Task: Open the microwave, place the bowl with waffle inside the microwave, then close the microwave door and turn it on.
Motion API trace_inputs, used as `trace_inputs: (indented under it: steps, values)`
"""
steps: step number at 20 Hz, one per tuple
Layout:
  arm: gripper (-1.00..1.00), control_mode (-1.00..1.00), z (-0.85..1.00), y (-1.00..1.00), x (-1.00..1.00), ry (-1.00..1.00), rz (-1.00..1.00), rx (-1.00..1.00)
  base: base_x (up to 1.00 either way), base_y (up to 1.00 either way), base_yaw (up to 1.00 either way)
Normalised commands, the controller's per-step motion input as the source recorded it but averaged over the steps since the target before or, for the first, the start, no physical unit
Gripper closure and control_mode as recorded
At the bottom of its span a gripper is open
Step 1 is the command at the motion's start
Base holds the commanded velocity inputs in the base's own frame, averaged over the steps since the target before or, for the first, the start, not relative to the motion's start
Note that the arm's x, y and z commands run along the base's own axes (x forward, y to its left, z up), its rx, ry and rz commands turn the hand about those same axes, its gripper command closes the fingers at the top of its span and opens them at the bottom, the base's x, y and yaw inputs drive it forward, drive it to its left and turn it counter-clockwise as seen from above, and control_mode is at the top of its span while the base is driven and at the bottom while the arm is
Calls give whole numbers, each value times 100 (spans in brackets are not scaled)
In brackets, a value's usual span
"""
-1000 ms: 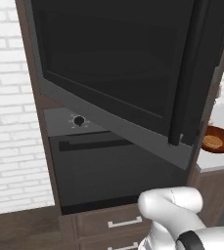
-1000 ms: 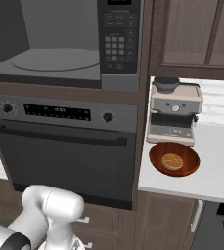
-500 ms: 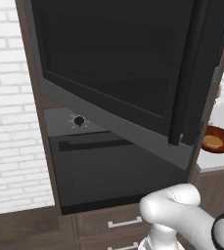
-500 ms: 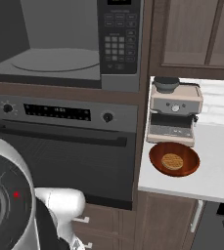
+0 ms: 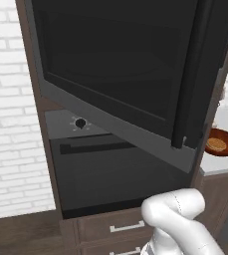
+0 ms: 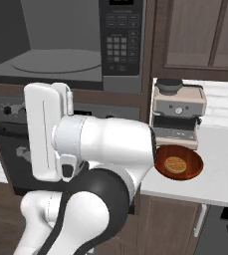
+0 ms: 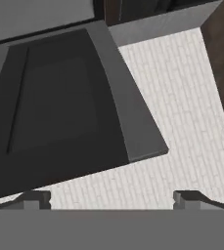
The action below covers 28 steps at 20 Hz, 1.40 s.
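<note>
Ahead of the pincer (image 7: 111, 197), whose two tips stand wide apart with nothing between them, the microwave door (image 7: 59, 107) hangs swung open against a white brick wall (image 7: 182, 112). Well off from the pincer, the bowl (image 6: 179, 163) with the waffle (image 6: 175, 164) in it sits on the surface (image 6: 220, 174), just before the coffee machine (image 6: 177, 112), right of the microwave (image 6: 60, 45) with its bare turntable.

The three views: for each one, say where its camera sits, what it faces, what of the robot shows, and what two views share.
Left base view: behind-left, facing the open door; white arm at bottom.
Right base view: behind-right, facing the microwave cavity and counter; arm fills the foreground.
Hand view: on the hand, facing the door; open pincer tips below.
Both base views share the bowl with waffle.
</note>
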Motion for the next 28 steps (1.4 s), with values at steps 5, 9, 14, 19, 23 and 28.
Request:
trace_inputs:
  steps: [5, 9, 14, 19, 23, 28]
  values:
    - [-100, -100, -20, 32, 85, -3, 9, 28, 0, 0, 0]
    - [-100, -100, -3, 59, 37, -3, 0, 1, 0, 0, 0]
    - [-100, -100, 0, 71, 28, -1, 0, -4, 0, 0, 0]
    - [-100, -100, 0, 83, 10, -7, 0, 0, 0, 0, 0]
    - [-100, -100, 0, 85, 4, -6, 0, 0, 0, 0, 0]
    - [-100, -100, 0, 87, 0, -2, 0, 0, 0, 0, 0]
